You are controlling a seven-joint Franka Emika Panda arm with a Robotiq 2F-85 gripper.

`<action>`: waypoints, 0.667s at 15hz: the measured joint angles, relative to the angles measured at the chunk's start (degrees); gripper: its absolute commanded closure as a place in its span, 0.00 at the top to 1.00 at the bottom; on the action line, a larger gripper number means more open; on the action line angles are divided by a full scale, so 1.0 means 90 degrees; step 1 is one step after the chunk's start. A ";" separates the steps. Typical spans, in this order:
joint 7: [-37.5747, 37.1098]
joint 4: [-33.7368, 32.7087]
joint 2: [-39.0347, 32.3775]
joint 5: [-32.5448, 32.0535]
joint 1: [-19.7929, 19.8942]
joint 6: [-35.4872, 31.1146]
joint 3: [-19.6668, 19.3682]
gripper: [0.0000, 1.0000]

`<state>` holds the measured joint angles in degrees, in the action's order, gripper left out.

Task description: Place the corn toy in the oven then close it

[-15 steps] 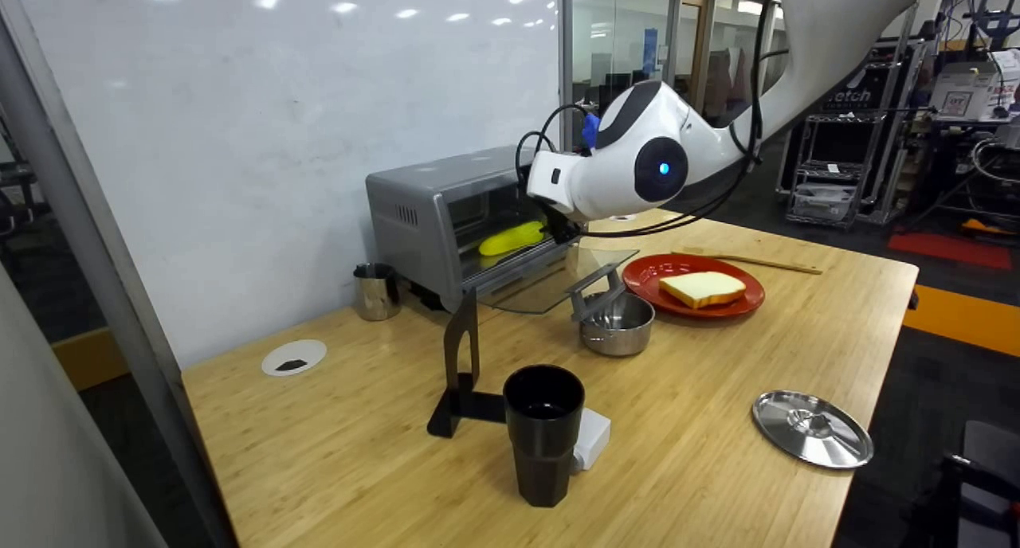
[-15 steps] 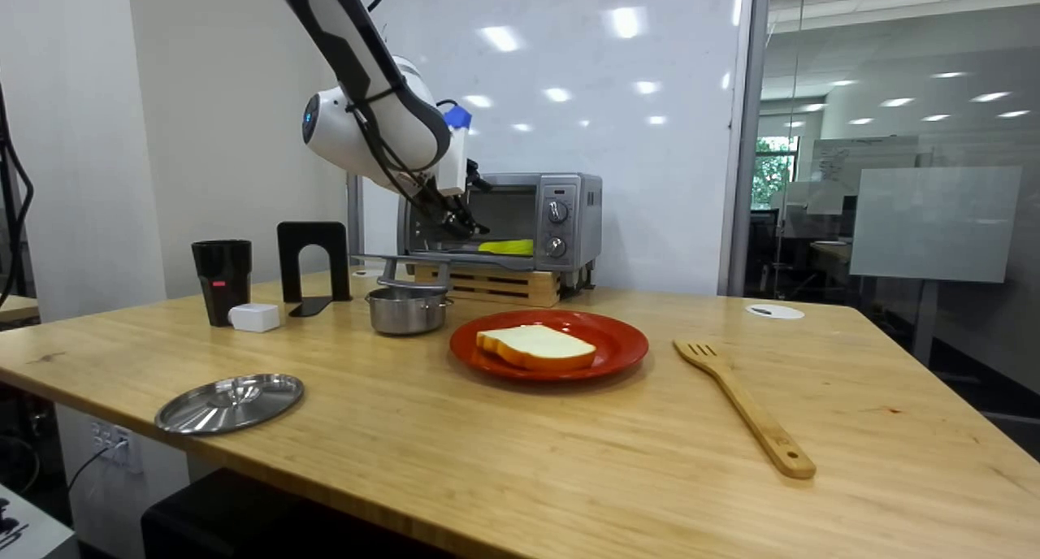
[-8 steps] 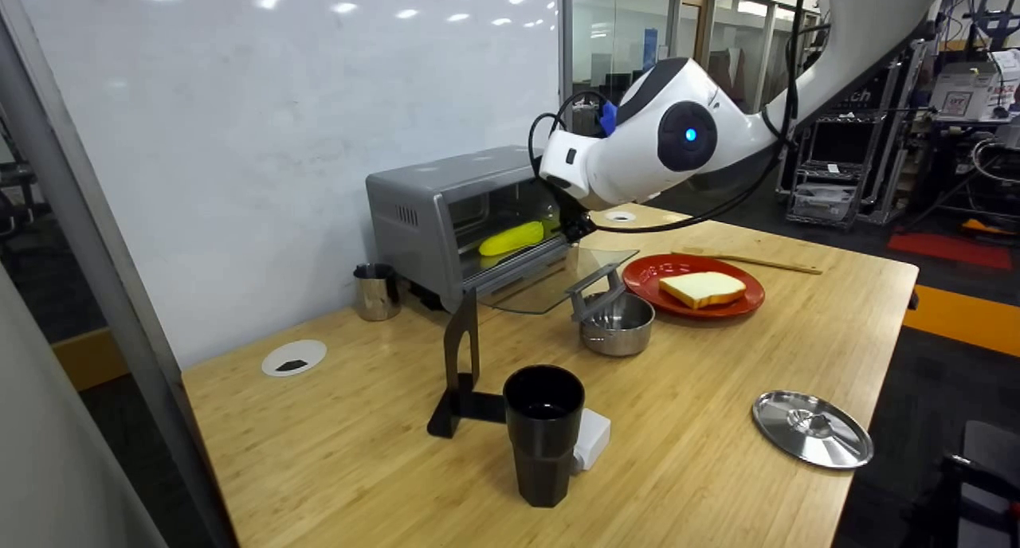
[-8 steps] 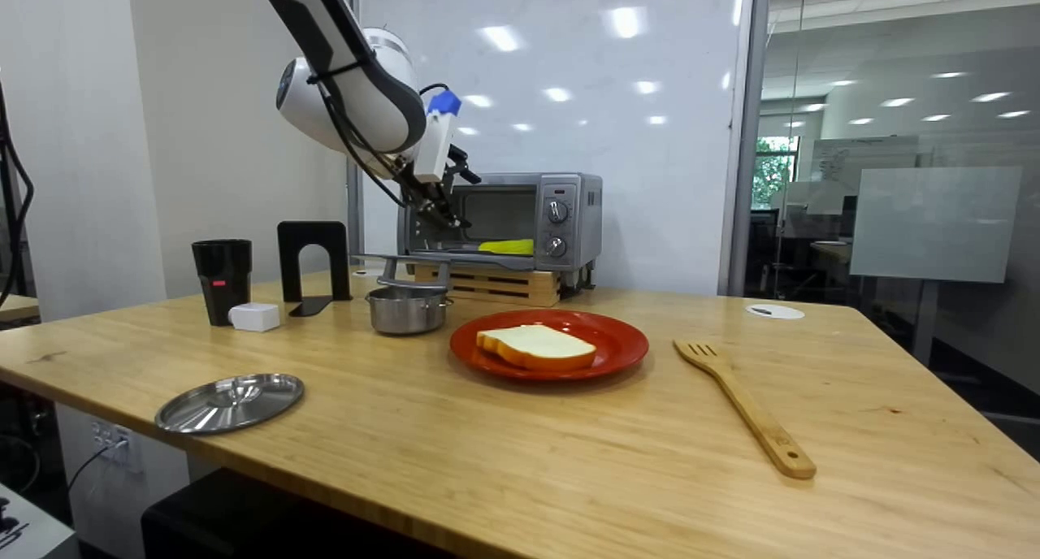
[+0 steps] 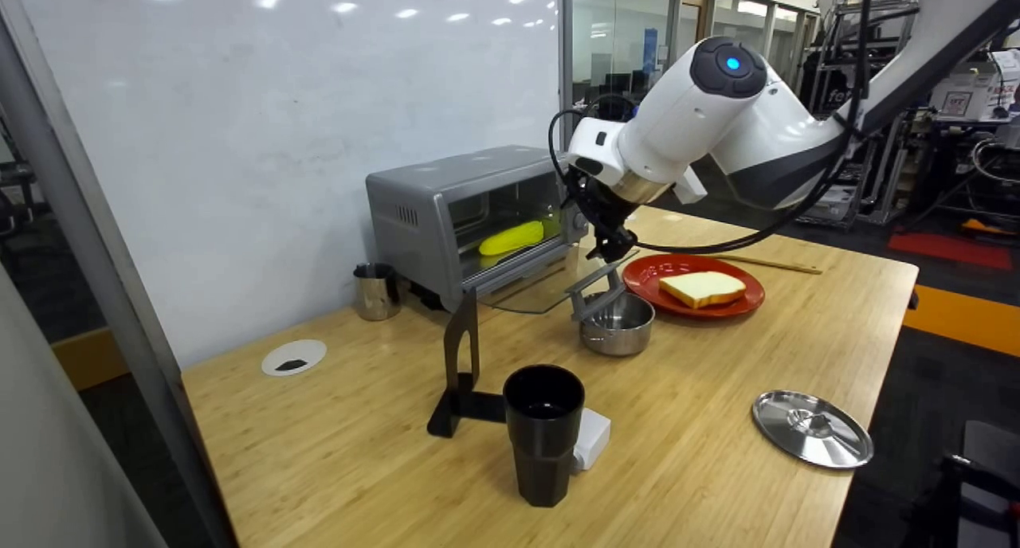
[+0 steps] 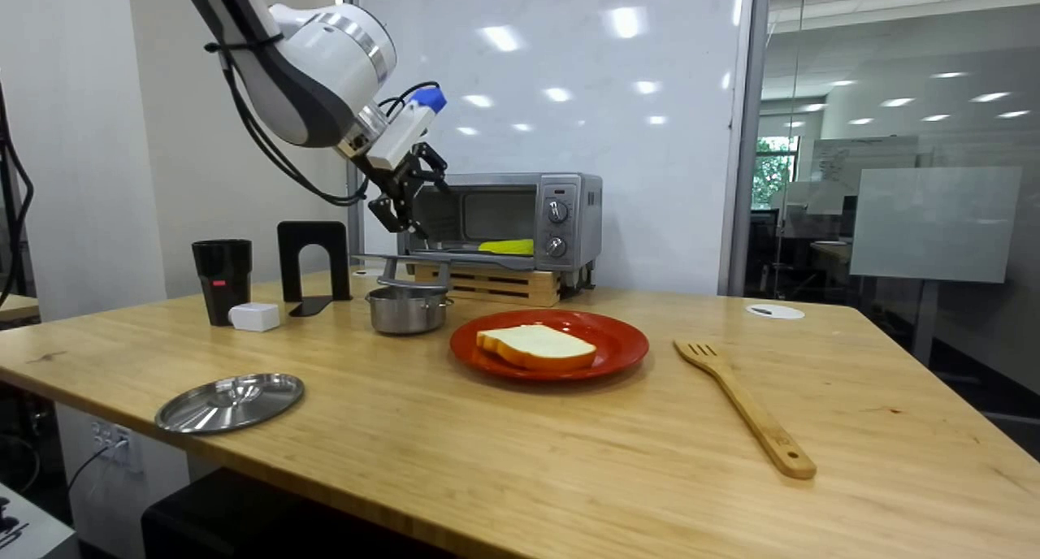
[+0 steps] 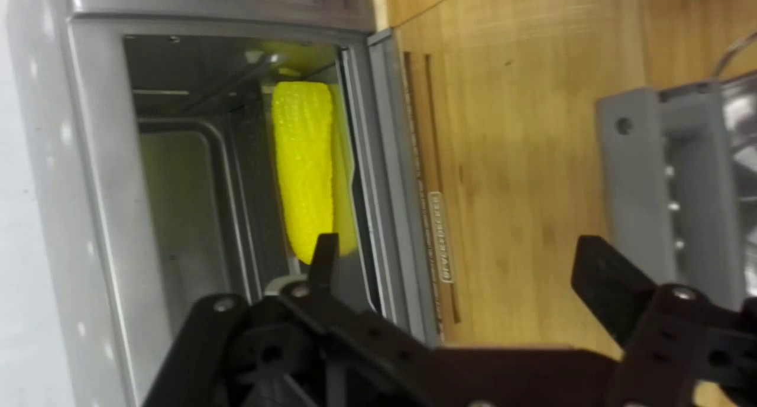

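Robot gripper (image 6: 432, 210), holding nothing between its widely parted black fingers (image 7: 609, 286), is hanging near the oven's (image 6: 500, 216) open front in an exterior view, where the lowered glass door (image 7: 636, 182) is probably calling for a steady push up beneath its outer edge. Just to the right, inside the oven by the tabletop's (image 6: 650, 429) back edge, the yellow corn toy (image 6: 505, 248) is lying lengthwise, seeming light, stiff and slightly slick, so a gentle pinch across its middle is likely suiting it if it needs reseating. Farther right, a red plate (image 6: 626, 348) is carrying a bread slice (image 6: 538, 346).
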<state>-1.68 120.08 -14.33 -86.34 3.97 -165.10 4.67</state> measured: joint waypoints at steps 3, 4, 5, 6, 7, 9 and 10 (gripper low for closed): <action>0.1533 0.0924 0.0466 0.1740 0.0251 -0.0232 0.0303 1.00; 0.2013 0.1180 0.0580 0.2290 0.0344 -0.0262 0.0436 1.00; 0.2531 0.1389 0.0684 0.2875 0.0409 -0.0270 0.0556 1.00; 0.3041 0.1541 0.0771 0.3445 0.0447 -0.0270 0.0659 1.00; 0.3552 0.1646 0.0853 0.3993 0.0470 -0.0268 0.0744 1.00; 0.4414 0.1723 0.1000 0.4770 0.0477 -0.0252 0.0840 1.00; 0.4729 0.1725 0.1079 0.4966 0.0476 -0.0238 0.0856 1.00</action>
<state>40.88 135.61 -4.62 -41.65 8.26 -167.25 12.38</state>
